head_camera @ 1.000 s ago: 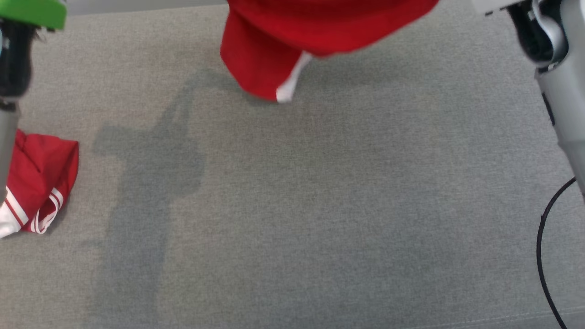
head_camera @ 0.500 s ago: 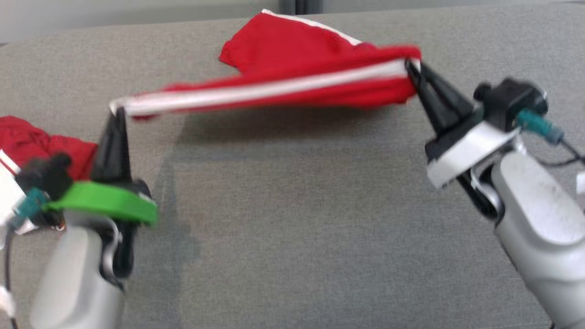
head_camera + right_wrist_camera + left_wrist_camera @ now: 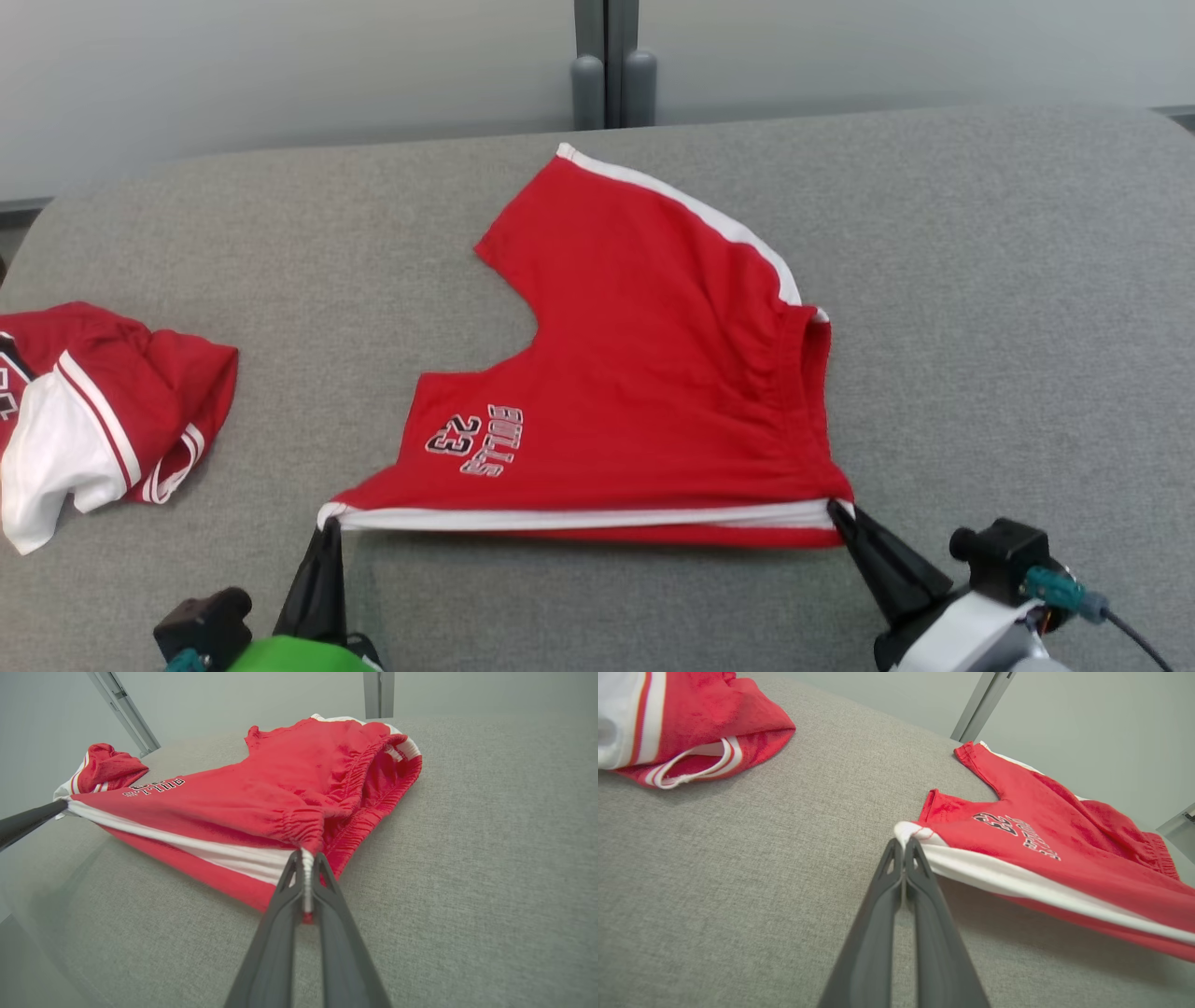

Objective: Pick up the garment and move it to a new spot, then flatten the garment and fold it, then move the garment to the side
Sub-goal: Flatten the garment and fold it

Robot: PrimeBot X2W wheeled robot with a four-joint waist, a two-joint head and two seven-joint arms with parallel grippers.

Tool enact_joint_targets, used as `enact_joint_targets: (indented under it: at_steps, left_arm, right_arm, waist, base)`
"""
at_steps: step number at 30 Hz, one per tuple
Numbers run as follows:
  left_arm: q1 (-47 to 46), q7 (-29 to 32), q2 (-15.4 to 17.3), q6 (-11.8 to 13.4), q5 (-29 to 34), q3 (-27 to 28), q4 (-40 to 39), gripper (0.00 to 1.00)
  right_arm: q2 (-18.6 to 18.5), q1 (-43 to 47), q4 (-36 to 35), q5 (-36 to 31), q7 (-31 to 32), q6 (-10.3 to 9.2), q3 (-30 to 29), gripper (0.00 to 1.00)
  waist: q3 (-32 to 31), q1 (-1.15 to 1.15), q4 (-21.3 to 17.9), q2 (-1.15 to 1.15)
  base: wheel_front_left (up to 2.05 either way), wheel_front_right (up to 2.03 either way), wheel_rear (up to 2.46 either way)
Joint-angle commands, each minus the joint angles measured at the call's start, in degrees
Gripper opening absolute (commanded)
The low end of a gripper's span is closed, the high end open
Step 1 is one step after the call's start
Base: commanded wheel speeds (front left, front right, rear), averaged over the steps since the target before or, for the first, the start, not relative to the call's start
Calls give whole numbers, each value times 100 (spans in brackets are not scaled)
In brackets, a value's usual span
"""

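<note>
Red white-striped shorts (image 3: pixel 644 373) lowered since earlier frame onto grey fabric surface (image 3: pixel 980 280); striped edge held taut between left gripper (image 3: pixel 329 530) and right gripper (image 3: pixel 834 510), both pinched shut on corners.

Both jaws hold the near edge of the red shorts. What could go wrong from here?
1. The left gripper and right gripper pinch only small corners of the red fabric shorts with white side stripes; a corner might slip from the jaws under tension.
2. The gathered waistband is bunched, so creases may stay after flattening.
3. The crumpled red-and-white garment lies left; setting the shorts aside there could overlap it.
</note>
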Motion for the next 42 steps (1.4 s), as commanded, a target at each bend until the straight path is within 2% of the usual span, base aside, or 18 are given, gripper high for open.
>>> enact_joint_targets:
  at_steps: [1,8,17,30,42]
  left_arm:
    - [167,-20,4,16,84,148,-39,0]
    - [412,-19,-79,16,233,358,-315,0]
    - [-1210,-18,235,15,408,-188,-464,0]
    - [-4060,-12,752,15,461,-1100,763,0]
    - [-5568,-12,1033,15,500,-1872,1957,0]
  right_arm:
    - [-32,189,-35,-37,-25,-14,1,0]
    - [10,542,-232,-36,-25,-14,73,0]
    - [319,-273,-403,338,-25,-13,-144,0]
    - [935,-1711,-363,1087,-25,-12,-279,0]
    - [1390,-2196,-430,1161,-19,-11,-350,0]
  waist:
    - [-142,0,-69,0]
    - [-52,0,-190,0]
    - [674,0,-381,0]
    - [1953,0,-995,0]
    - [2576,0,-1568,0]
  base:
    - [0,0,0]
    - [0,0,0]
    - [0,0,0]
    - [0,0,0]
    - [0,0,0]
